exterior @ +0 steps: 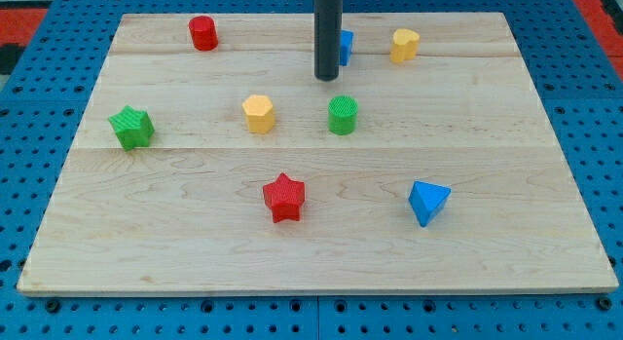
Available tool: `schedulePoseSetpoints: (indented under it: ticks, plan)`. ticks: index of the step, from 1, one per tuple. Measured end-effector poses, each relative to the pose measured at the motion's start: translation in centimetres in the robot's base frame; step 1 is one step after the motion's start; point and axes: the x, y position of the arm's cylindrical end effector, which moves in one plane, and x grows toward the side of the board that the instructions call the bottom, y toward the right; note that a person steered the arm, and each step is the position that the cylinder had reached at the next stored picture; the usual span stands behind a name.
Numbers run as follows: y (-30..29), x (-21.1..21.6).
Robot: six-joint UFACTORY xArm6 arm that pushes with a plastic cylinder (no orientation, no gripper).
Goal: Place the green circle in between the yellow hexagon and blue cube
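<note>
Eight blocks are lying on the wooden worktop (545,135). No jaws are fitted; my tip (326,78) is hovering near the far edge, touching nothing, beyond the green circle (343,115). The yellow hexagon (258,113) is sitting just left; the blue cube (345,46) is hiding behind the rod. Circling round and nudging gently from the circle's near-right side seems advisable. Blue pegboard (29,106) is surrounding the worktop.

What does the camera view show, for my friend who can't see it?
My tip rests on a wooden board, just beyond the green circle and beside the blue cube at the view's top. A yellow hexagon sits left of the circle. Other coloured blocks lie scattered around.
</note>
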Motion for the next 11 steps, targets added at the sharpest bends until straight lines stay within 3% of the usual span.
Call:
schedulePoseSetpoints:
  ticks: [2, 6, 8, 9, 10, 11]
  plan:
    - [6.8, 1.3]
    - [6.8, 3.8]
    - [6.0, 8.4]
    - [-3.9, 5.1]
    - [-4.9, 1.3]
    - [-3.2, 0.6]
